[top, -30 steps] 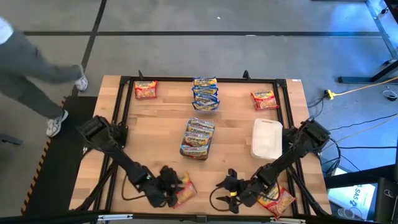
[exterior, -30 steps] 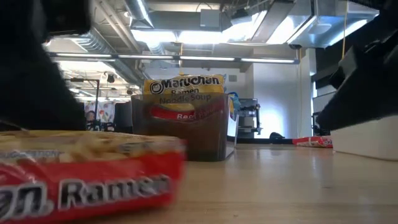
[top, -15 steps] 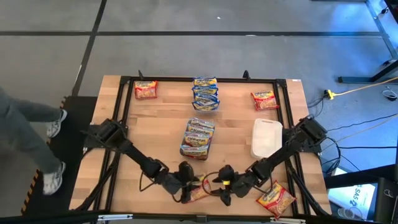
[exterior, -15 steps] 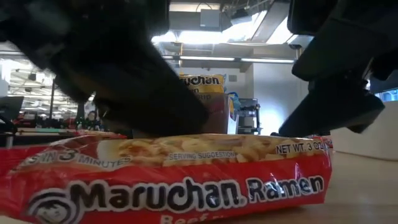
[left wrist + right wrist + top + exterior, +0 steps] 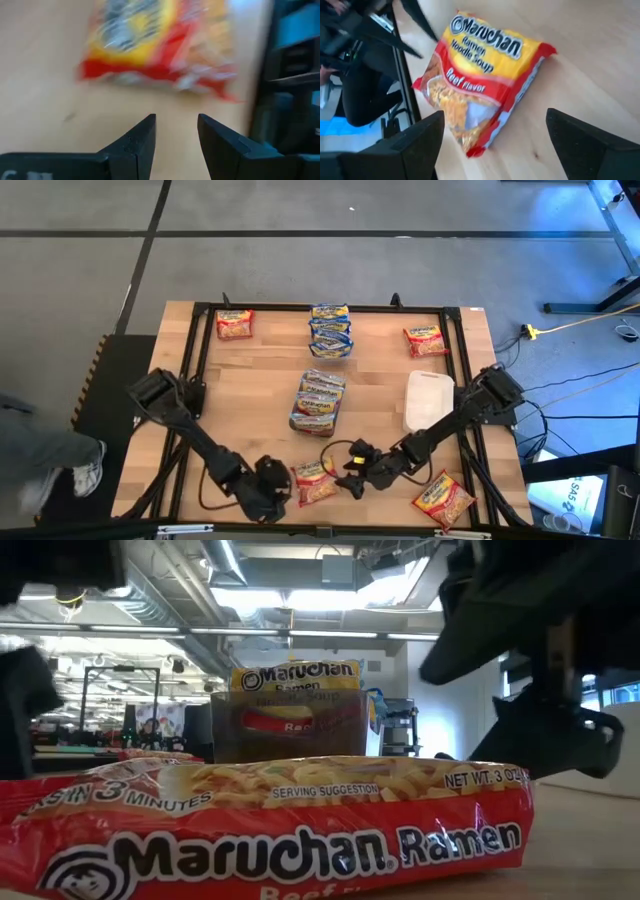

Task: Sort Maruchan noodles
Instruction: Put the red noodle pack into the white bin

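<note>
With jaws wide, right gripper [image 5: 349, 472] flanks beef packet [image 5: 313, 482], untouched.

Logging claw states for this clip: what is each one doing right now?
Left claw: fingers apart, holding nothing, just short of the beef ramen packet.
Right claw: wide open, empty, beside the same packet.

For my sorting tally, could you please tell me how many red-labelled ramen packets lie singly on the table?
4 flat yellow-and-red plastic ramen packets: far-left corner, far-right corner, near edge centre, near-right corner. Stacked packets may hide more.
</note>
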